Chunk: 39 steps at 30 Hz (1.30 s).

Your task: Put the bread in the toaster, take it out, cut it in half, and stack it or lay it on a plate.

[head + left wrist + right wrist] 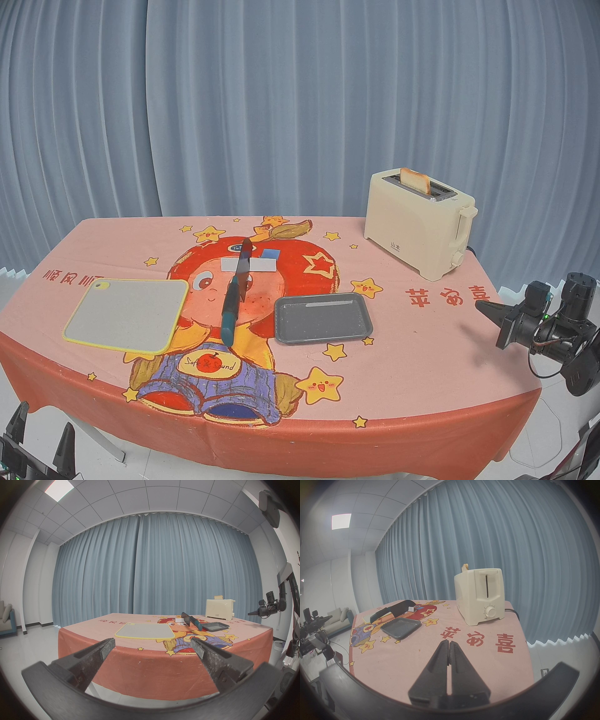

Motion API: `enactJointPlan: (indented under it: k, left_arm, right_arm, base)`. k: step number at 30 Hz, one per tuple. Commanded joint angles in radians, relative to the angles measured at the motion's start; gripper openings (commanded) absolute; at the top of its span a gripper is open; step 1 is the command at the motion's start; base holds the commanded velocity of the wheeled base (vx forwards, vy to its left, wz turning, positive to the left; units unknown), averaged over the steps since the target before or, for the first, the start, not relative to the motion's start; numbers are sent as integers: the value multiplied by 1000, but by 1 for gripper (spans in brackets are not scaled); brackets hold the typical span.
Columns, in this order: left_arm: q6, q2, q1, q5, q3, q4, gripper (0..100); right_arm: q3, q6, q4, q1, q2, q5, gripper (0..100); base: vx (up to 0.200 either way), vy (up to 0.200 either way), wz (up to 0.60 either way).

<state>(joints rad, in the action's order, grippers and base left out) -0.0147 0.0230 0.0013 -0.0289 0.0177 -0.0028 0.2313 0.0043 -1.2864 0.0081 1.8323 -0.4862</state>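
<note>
A blue-grey pleated curtain point(300, 106) closes off the room behind a table draped in a pink cartoon-print cloth point(406, 350).

The right claw point(449, 644) hangs just above the cloth at the table's right edge. Its two black fingers are pressed flat together, with no gap and nothing between them. Straight ahead of its tips, some way across the cloth, stands the cream two-slot plastic toaster point(415, 228), its dial and lever end turned toward this claw. A slice of browned bread point(415, 180) stands upright in one slot, its top edge poking above the toaster; it is well apart from the claw. Ahead of the right claw and off to the robot's left lies a shallow dark-grey rectangular tray point(322, 317), flat on the cloth. Just beyond the tray from this claw is a knife with a dark blade and teal handle point(232, 294), its blade end propped up on a small white card point(262, 264).

The left claw point(153, 645) sits low, in front of the table's near left corner and clear of the cloth. Its fingers are spread wide and it grips nothing. Ahead of it on the tabletop, nearest of all the things, is a flat grey cutting board with a yellow rim point(128, 314). The knife lies just beside the board on the side away from this claw, the tray comes next, and the toaster is farthest off.
</note>
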Motion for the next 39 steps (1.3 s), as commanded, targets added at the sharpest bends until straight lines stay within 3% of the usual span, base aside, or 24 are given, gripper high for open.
enactJointPlan:
  k: [1, 27, 30, 36, 39]
  left_arm:
    - [1, 2, 0, 0, -18, 0, 100]
    - [1, 2, 0, 0, -18, 0, 100]
    - [-1, 2, 0, 0, -18, 0, 100]
    - [-1, 2, 0, 0, -18, 0, 100]
    - [-1, 2, 0, 0, -18, 0, 100]
  right_arm:
    - [3, 0, -1, 0, 22, 0, 0]
    - [10, 5, -51, -3, 110, 3, 0]
    - [16, 5, -70, -10, 140, 20, 0]
    - [57, 14, -191, -2, 252, 120, 0]
    - [69, 17, -209, 3, 255, 135, 0]
  base:
    - [0, 0, 0]
    - [0, 0, 0]
    - [0, 0, 0]
    - [0, 0, 0]
    - [0, 0, 0]
